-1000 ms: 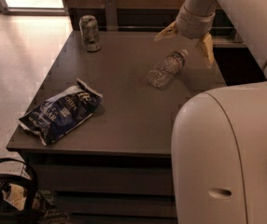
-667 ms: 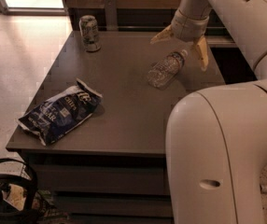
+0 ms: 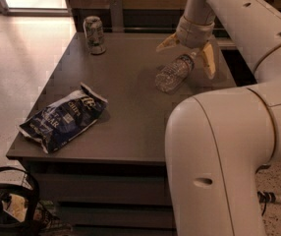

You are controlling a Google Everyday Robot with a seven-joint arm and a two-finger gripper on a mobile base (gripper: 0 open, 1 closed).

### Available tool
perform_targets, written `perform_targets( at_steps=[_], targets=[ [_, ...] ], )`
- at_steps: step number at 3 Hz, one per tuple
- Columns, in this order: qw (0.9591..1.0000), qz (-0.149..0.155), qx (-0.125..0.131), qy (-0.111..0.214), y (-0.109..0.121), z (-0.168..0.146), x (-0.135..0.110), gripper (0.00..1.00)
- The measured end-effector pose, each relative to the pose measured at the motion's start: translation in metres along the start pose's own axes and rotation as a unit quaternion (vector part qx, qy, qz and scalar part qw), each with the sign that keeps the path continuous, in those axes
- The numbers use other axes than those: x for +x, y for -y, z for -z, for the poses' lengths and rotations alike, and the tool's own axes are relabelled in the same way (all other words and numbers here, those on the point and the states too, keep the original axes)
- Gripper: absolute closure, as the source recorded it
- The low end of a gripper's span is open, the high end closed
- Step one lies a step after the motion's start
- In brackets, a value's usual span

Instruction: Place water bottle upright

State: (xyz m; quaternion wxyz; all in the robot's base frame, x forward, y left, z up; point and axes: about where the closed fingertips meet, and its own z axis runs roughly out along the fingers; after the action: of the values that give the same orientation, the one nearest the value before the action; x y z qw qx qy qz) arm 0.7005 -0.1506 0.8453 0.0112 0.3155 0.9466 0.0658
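The water bottle (image 3: 173, 73), clear ribbed plastic with a white cap, lies on its side on the dark table (image 3: 126, 112), cap pointing to the back right. My gripper (image 3: 187, 54) hangs over the bottle's cap end, wide open. One yellowish fingertip (image 3: 166, 43) is to the left of the neck and the other (image 3: 209, 60) to the right. The fingers straddle the cap end without closing on it.
A silver drink can (image 3: 94, 34) stands upright at the table's back left. A blue chip bag (image 3: 62, 116) lies at the front left. My white arm (image 3: 229, 141) fills the right foreground. Dark gear (image 3: 3, 205) sits on the floor at lower left.
My gripper has shifted slightly to the left and lower over the bottle's cap end. The bottle, can and bag have not moved.
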Motion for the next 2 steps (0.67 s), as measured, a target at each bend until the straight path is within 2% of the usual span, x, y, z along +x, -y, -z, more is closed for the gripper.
perform_targets(
  at_steps=[2],
  targets=[
    [0.9999,-0.008,0.008,-0.012,-0.0006,-0.0134,-0.0031,0.02]
  ],
)
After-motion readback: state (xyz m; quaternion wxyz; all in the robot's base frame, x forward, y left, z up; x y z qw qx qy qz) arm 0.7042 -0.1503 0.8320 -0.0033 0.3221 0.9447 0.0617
